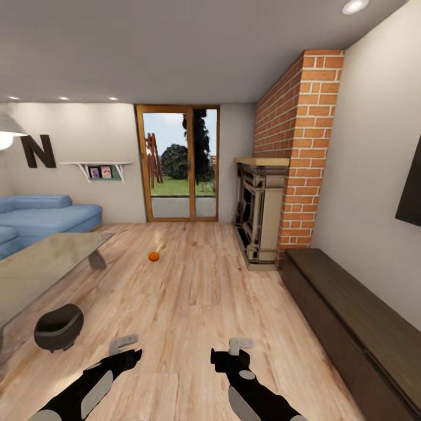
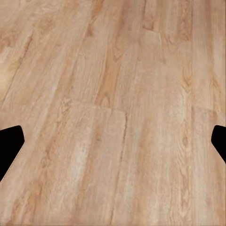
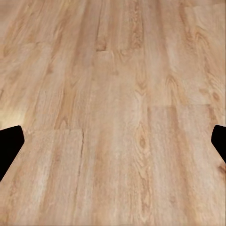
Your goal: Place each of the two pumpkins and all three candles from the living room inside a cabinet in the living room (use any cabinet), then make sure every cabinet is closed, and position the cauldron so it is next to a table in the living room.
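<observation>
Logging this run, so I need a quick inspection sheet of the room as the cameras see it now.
Surface: wood floor, bare under both wrist cameras.
Job's things: one pumpkin on the floor ahead, toward the glass door; cauldron on the floor beside the table; cabinet along the wall at the right, fronts look closed. Candles: nothing seen.
Clutter: nothing seen.
Grippers: left gripper and right gripper low over the floor, both open and empty.
Cables: nothing seen.
Surroundings: blue sofa, glass door, brick chimney with fireplace.
</observation>
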